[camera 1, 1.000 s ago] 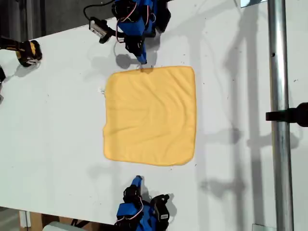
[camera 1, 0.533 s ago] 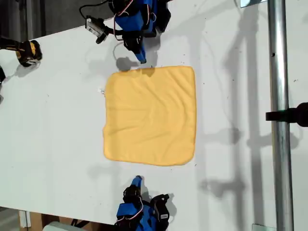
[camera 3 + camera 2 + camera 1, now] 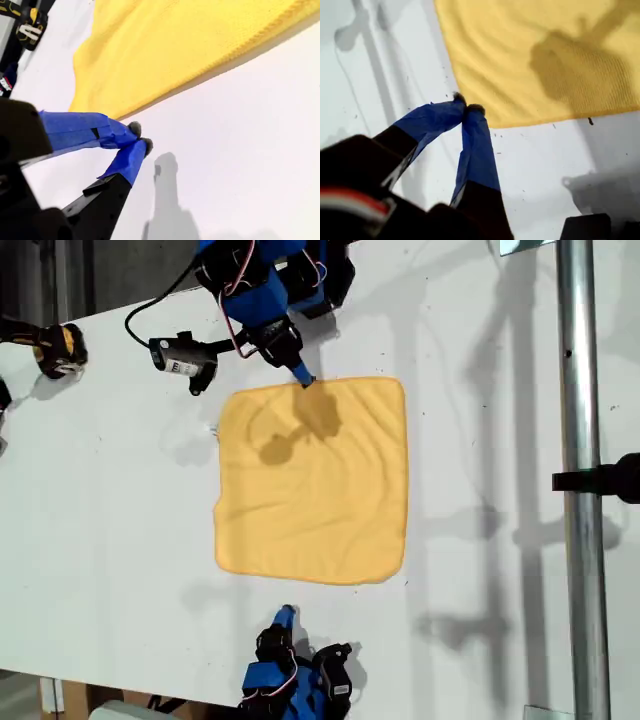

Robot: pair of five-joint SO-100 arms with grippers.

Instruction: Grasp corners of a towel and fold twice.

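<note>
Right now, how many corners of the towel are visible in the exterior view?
4. On the towel: upper-left corner, upper-right corner, lower-left corner, lower-right corner, by the exterior view's sides. None hidden.

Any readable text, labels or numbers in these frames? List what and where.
None can be read.
Small white tag at the towel edge: too small to tell if it is printed.
Yellow-and-black object at the exterior view's left edge of the table: white markings show in my second wrist view, too blurred to read.
Blue tape on my first claw and second claw: no print visible.
</note>
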